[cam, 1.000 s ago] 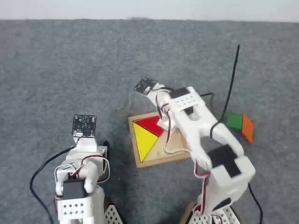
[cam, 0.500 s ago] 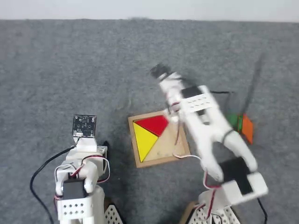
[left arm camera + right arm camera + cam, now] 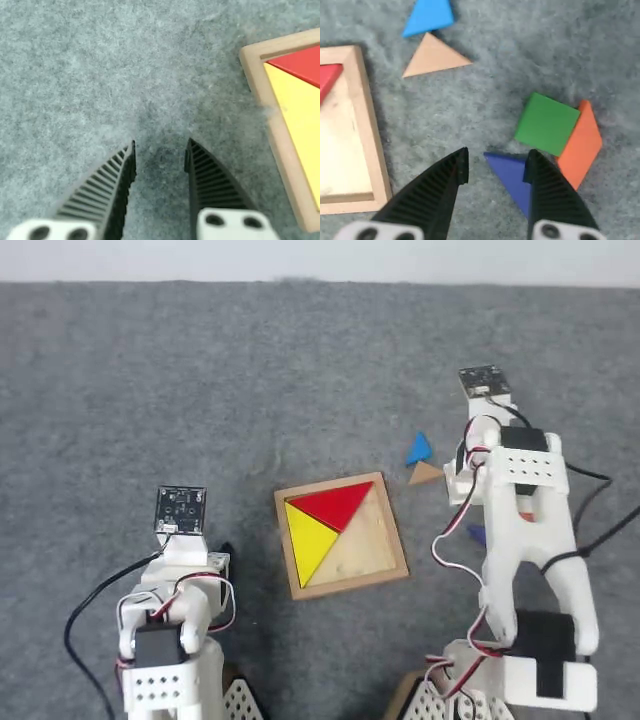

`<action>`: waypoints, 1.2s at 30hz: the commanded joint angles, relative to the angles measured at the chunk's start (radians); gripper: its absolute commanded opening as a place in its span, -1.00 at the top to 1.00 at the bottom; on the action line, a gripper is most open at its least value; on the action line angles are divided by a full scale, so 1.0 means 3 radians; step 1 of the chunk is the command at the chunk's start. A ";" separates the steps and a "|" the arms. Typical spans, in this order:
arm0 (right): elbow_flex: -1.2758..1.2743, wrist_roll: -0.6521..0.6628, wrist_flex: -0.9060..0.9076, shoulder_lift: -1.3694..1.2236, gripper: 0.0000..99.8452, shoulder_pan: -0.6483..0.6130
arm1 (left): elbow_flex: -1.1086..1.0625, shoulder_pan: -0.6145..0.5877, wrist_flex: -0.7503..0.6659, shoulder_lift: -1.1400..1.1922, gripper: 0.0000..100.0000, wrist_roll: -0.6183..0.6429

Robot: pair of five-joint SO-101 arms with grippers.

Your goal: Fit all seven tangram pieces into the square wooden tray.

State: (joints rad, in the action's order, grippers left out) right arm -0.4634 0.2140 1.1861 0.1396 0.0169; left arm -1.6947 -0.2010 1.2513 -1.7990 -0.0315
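Right hand point(image 3: 497, 152): hangs spread and empty over the grey bench point(image 3: 485, 110), one finger crossing the dark blue triangle point(image 3: 510, 175). Just beside that triangle: green square point(image 3: 547, 123) and orange parallelogram point(image 3: 582, 145), edge to edge. Nearer the tray: tan triangle point(image 3: 434, 57) and light blue triangle point(image 3: 427, 15), close together. Left hand point(image 3: 161, 145): likewise spread, empty, low over bare bench beside the square wooden tray point(image 3: 365, 540). Inside the tray: red triangle point(image 3: 330, 505) and yellow triangle point(image 3: 308, 540), edges touching, filling one corner.
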 commanded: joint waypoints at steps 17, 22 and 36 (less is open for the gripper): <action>0.0650 -0.0783 0.0309 -0.0499 0.58 -0.0084 | 0.0038 0.0020 0.0020 -0.0036 0.70 -0.0031; 0.0425 -0.0711 0.0376 -0.0202 0.58 0.0432 | 0.0038 0.0020 0.0020 -0.0036 0.70 -0.0031; 0.0834 0.0675 0.0386 -0.0877 0.30 0.0749 | 0.0038 0.0020 0.0020 -0.0036 0.70 -0.0031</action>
State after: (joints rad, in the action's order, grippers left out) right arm -0.3391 0.2524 1.2413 -0.0982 0.2271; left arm -1.6947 -0.2010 1.2513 -1.7990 -0.0315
